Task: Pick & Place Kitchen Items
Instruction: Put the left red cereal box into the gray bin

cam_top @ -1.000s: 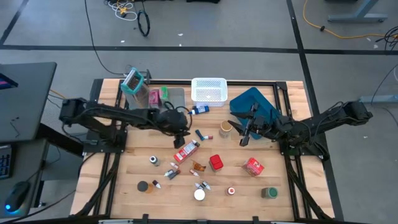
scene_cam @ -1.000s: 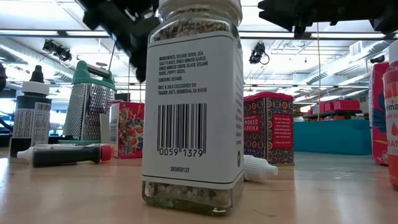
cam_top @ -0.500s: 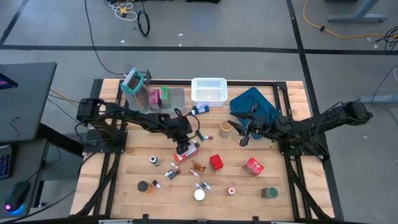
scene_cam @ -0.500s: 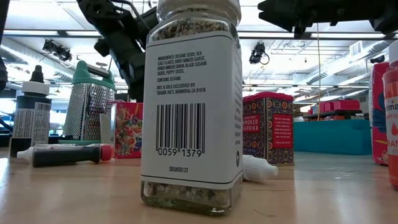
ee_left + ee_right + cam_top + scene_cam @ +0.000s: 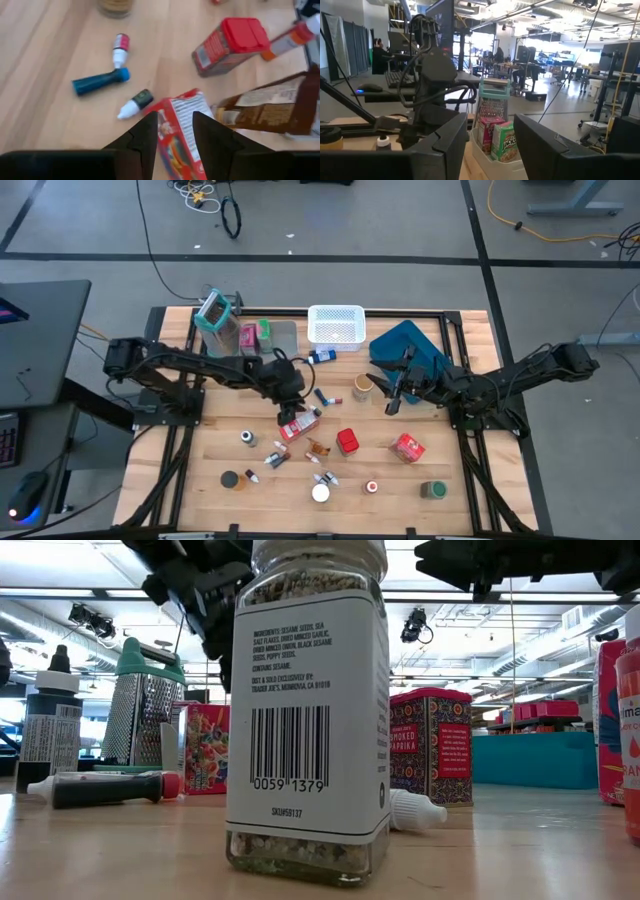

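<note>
Wooden worktop (image 5: 200, 470), black-framed at its edges, kitchen items scattered over the middle and near half.
Left hand (image 5: 290, 415) low over a red carton (image 5: 300, 423) lying flat at mid-worktop, fingers (image 5: 145, 142) parted narrowly above the carton's end, not seen clamped on it. Right hand (image 5: 392, 402) raised beside the blue tray (image 5: 425, 350), fingers parted, holding nothing. Free wood lies along the near left and near right corners. Carton: red, printed with a white panel, a brown pouch (image 5: 270, 102) just beside it and a red-lidded tin (image 5: 227, 45) near. White mesh basket (image 5: 335, 323) and a grater (image 5: 214, 312) stand at the far edge.
</note>
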Motion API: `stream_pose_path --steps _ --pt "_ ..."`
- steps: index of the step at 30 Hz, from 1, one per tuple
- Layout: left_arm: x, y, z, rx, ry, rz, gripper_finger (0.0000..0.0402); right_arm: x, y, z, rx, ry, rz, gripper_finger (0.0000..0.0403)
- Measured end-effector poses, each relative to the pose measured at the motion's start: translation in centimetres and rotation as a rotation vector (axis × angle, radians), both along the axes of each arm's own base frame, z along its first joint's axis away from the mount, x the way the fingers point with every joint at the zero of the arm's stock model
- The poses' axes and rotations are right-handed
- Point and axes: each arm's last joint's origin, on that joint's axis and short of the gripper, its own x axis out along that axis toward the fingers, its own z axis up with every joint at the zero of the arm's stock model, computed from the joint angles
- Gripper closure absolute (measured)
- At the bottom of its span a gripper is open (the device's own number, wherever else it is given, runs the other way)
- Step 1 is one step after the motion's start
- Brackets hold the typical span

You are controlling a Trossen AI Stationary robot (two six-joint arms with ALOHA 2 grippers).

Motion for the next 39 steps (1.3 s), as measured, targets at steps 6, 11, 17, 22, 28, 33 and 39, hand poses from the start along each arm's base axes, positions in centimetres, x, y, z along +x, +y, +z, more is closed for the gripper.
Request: stream_pose_path --steps 6,11,17,22,28,33,39 --pt "0.4 -1.4 -1.9 0.036 0.055 -0.073 0.0272 0.0 0.0 0.0 0.0 -0.001 0.0 0.023" --pt "1.2 -1.8 -3.1 0.052 0.057 -0.104 0.0274 0.0 0.0 0.0 -0.001 0.001 0.006 0.023" --pt "1.4 -1.6 -3.2 0.103 0.036 -0.131 0.0299 0.0 0.0 0.0 -0.001 -0.001 0.009 0.023" --pt "1.3 -1.7 -3.3 0.09 0.048 -0.17 0.0375 0.0 0.0 0.0 -0.001 0.0 0.009 0.023" --pt "1.3 -1.8 -3.3 0.067 0.047 -0.169 0.0394 0.0 0.0 0.0 -0.001 0.0 0.009 0.023" --pt "1.0 -1.6 -2.2 0.127 0.03 -0.119 0.0397 0.0 0.0 0.0 -0.001 0.0 0.009 0.023" --pt "-0.3 -1.1 0.8 0.22 -0.035 -0.02 0.0398 0.0 0.0 0.0 -0.002 0.0 0.009 0.023"
